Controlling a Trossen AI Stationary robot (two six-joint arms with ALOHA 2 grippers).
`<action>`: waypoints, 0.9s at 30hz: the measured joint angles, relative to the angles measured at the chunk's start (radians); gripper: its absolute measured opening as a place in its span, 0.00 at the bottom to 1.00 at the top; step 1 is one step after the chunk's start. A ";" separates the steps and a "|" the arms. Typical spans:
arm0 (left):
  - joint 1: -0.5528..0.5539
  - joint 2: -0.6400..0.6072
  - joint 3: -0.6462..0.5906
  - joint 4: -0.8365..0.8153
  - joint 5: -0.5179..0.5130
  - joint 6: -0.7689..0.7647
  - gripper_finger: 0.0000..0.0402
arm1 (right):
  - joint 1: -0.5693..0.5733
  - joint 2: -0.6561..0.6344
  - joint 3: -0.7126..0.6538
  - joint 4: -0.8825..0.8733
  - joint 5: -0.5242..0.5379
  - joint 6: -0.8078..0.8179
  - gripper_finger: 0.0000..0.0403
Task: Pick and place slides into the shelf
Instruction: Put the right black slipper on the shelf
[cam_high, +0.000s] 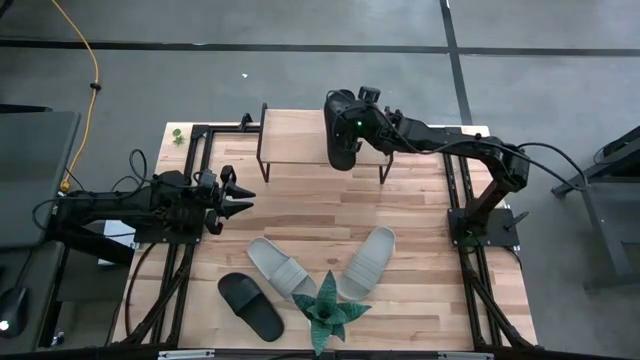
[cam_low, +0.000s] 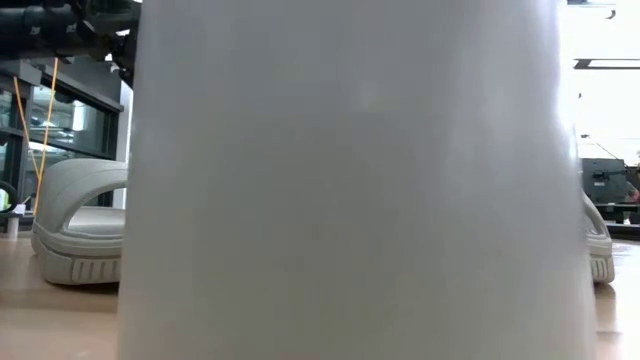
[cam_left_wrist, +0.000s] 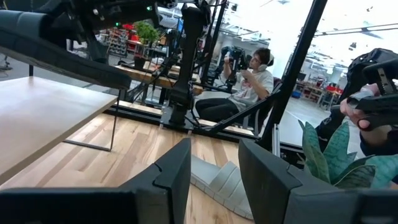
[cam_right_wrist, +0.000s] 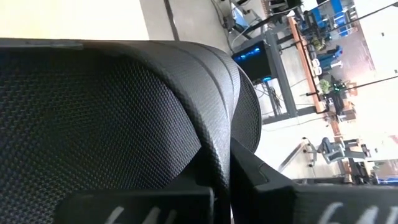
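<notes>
My right gripper (cam_high: 358, 125) is shut on a black slide (cam_high: 342, 135) over the right end of the shelf (cam_high: 295, 135), a low plank rack at the table's far side. Whether this slide touches the plank I cannot tell. Two pale slides (cam_high: 280, 268) (cam_high: 368, 262) lie soles down in the middle of the table. A second black slide (cam_high: 250, 305) lies near the front edge. My left gripper (cam_high: 243, 195) hovers open at the table's left, level, pointing right, with nothing between its fingers (cam_left_wrist: 174, 180). My right gripper pinches the black slide's strap (cam_right_wrist: 217, 143) between its two fingers; one finger (cam_right_wrist: 143, 205) sits on the footbed side under the strap, the other (cam_right_wrist: 280, 199) outside it. The fingers come from the table's right, slanting down. The slide lies crosswise over the shelf's right end.
A green spiky plant (cam_high: 328, 312) in a white pot (cam_low: 340, 180) stands at the front edge and blocks most of the low view. Dark frame rails (cam_high: 195, 180) run along both table sides. A person (cam_left_wrist: 249, 81) sits beyond the table.
</notes>
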 joint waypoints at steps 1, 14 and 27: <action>0.000 0.000 0.000 0.000 0.000 0.000 0.31 | -0.004 0.000 0.000 0.002 -0.005 0.000 0.00; 0.000 0.000 0.000 -0.001 -0.019 0.000 0.31 | -0.019 0.031 0.000 0.013 -0.044 0.023 0.00; 0.000 0.000 0.000 -0.001 -0.019 0.000 0.31 | -0.034 0.077 0.000 0.022 -0.038 0.015 0.00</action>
